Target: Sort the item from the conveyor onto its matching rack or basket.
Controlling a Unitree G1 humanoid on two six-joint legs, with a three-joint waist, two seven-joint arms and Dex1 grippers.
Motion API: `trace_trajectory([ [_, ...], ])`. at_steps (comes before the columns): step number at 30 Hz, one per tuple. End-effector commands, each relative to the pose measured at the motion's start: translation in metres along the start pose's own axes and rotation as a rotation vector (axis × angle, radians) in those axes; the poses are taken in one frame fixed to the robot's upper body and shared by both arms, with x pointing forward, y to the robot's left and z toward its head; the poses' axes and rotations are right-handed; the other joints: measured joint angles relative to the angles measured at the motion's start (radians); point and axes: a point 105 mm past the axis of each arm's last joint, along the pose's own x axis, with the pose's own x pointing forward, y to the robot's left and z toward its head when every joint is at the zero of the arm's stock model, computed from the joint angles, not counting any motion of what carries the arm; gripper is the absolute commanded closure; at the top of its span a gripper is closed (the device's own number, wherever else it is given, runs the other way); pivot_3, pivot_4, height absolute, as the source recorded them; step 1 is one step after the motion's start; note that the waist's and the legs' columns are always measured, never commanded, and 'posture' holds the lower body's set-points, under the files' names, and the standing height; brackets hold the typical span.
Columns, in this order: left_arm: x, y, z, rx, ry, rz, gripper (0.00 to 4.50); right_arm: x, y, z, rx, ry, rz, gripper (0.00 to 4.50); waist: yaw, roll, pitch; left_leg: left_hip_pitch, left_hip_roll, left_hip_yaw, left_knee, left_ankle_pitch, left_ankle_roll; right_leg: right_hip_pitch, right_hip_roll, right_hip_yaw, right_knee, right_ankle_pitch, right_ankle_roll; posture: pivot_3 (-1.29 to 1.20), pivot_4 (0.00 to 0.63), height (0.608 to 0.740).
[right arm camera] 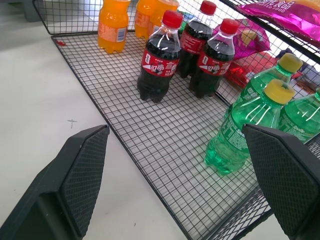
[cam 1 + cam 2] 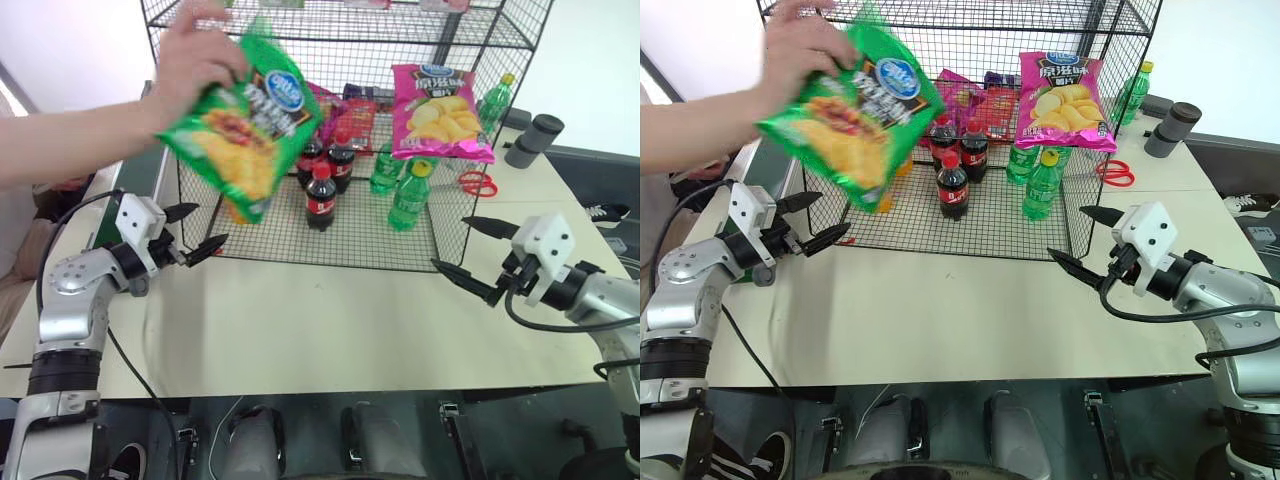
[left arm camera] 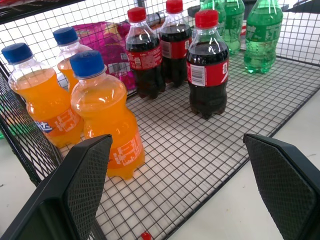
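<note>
Pale surface (image 2: 300,330) fronts the rack (image 2: 330,240); a person's hand (image 2: 195,55) holds the green crisps bag (image 2: 245,120) aloft, seemingly for handover, while left gripper (image 2: 195,232) and right gripper (image 2: 478,255) fingers wait spread open, empty.

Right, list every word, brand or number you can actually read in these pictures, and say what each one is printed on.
"FOOD": on the glossy pink crisps bag on the black wire-mesh rack, in the right wrist view.
Glossy green crisps bag in the person's hand: blue oval logo, lettering too blurred to read.
Red labels on the dark cola bottles: print too small.
Orange soda bottles: label unreadable.
</note>
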Motion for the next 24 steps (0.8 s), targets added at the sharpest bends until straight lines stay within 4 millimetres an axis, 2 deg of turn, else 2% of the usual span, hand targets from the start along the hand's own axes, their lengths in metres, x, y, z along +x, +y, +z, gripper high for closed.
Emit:
trace_trajectory([
  [1,0.0007,0.0041,0.0151,0.050,-0.027,-0.005,0.00,-0.0055,-0.0039,0.0160,-0.054,-0.026,-0.006,0.07,0.000,0.000,0.000,0.000,0.000,0.000,0.000,0.000,0.000,0.000,0.000,0.000,0.000,0.000,0.000,0.00,0.150,0.740],
  [24,0.0037,0.0077,0.0154,0.059,-0.023,-0.014,0.00,-0.0061,-0.0024,0.0183,-0.064,-0.024,-0.004,0.07,0.000,0.000,0.000,0.000,0.000,0.000,0.000,0.000,0.000,0.000,0.000,0.000,0.000,0.000,0.000,0.00,0.150,0.740],
])
